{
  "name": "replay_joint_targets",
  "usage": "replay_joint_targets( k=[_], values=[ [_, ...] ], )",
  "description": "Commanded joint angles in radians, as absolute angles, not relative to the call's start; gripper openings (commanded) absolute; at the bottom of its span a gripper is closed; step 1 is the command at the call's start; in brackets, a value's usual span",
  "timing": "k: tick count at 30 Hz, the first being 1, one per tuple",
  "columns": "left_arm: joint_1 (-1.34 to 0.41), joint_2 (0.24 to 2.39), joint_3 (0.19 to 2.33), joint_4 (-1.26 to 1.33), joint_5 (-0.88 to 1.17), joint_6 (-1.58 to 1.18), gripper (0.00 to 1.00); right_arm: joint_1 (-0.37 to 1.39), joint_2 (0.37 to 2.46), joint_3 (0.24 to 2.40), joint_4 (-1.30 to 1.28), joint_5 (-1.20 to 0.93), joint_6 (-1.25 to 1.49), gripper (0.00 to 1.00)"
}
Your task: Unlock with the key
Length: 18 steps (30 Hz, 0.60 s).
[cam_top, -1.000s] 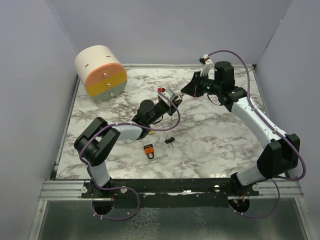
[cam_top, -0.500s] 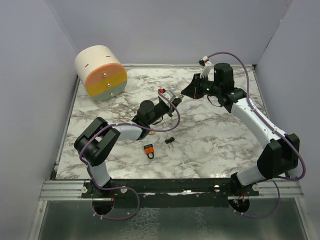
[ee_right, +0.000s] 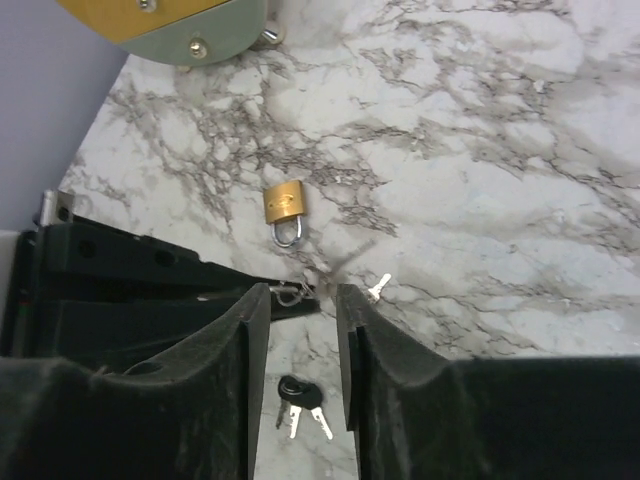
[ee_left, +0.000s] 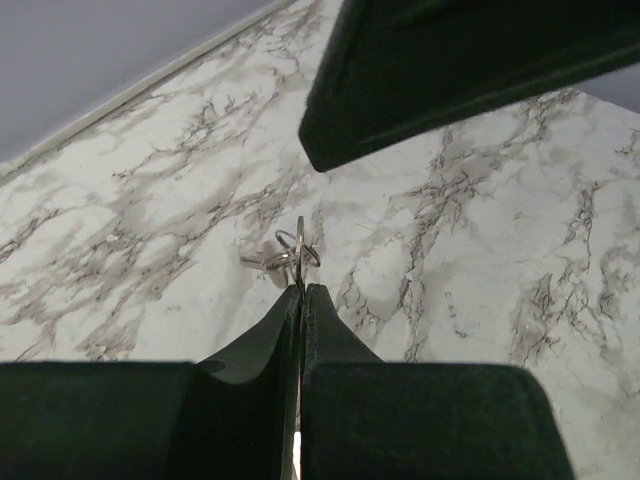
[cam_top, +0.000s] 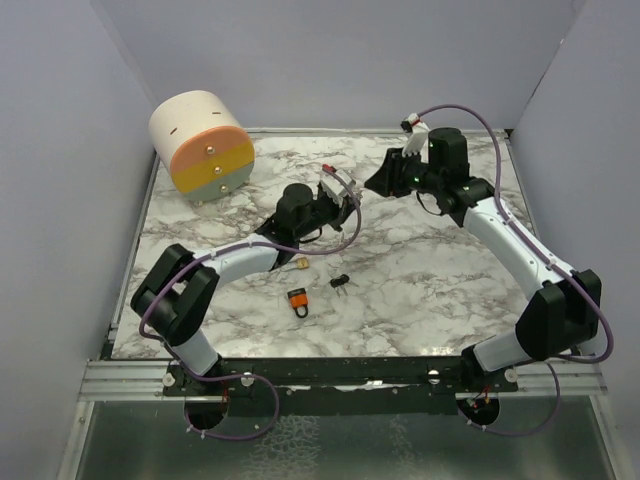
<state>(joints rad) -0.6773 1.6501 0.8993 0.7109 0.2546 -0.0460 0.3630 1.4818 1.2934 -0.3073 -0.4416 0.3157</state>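
Observation:
My left gripper (cam_top: pixel 345 196) is shut on a thin silver key whose ring (ee_left: pixel 297 248) sticks out past the fingertips (ee_left: pixel 301 290). It is held above the marble table. My right gripper (cam_top: pixel 373 186) is open just to its right. Its jaws (ee_right: pixel 303 295) stand either side of the key ring (ee_right: pixel 290 294); I cannot tell if they touch it. A brass padlock (ee_right: pixel 285 205) lies on the table below, also in the top view (cam_top: pixel 300 265). An orange padlock (cam_top: pixel 297 300) lies nearer the front.
A pair of black-headed keys (cam_top: pixel 341 281) lies on the table, also in the right wrist view (ee_right: pixel 298 392). A single silver key (ee_right: pixel 378 287) lies beside them. A round drawer unit (cam_top: pixel 200 145) stands at the far left corner. Grey walls enclose the table.
My left arm has stretched out and its gripper has hardly moved. The right gripper has hardly moved.

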Motion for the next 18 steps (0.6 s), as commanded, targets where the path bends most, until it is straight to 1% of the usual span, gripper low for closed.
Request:
replay_joint_targets(
  k=[1,2,3,6,9,13,16,18],
  values=[
    [-0.645,1.595,1.03,0.347,0.281,-0.016,0.0,0.348,1.407,1.246,-0.299,-0.333,0.285,0.38],
    [-0.64,1.597,1.062,0.281,0.284,-0.007,0.0,0.345,1.396,1.23,-0.283,-0.328,0.284,0.42],
    [-0.635,1.602,1.091,0.203,0.292,0.005,0.0,0.342,1.384,1.212,-0.269,-0.326,0.285,0.44],
    [-0.621,1.617,1.17,0.079,0.357,0.032,0.0,0.33,1.346,1.134,-0.16,-0.354,0.286,0.52],
    [-0.597,1.619,1.206,0.03,0.471,0.031,0.0,0.284,1.313,1.036,-0.014,-0.485,0.287,0.53],
    [-0.56,1.611,1.216,0.044,0.637,-0.002,0.0,0.212,1.294,0.932,0.173,-0.659,0.346,0.53],
    [-0.551,1.614,1.221,0.045,0.694,-0.02,0.0,0.177,1.302,0.884,0.275,-0.769,0.386,0.5],
    [-0.55,1.627,1.231,0.038,0.715,-0.033,0.0,0.176,1.31,0.875,0.308,-0.799,0.389,0.49]
  ],
)
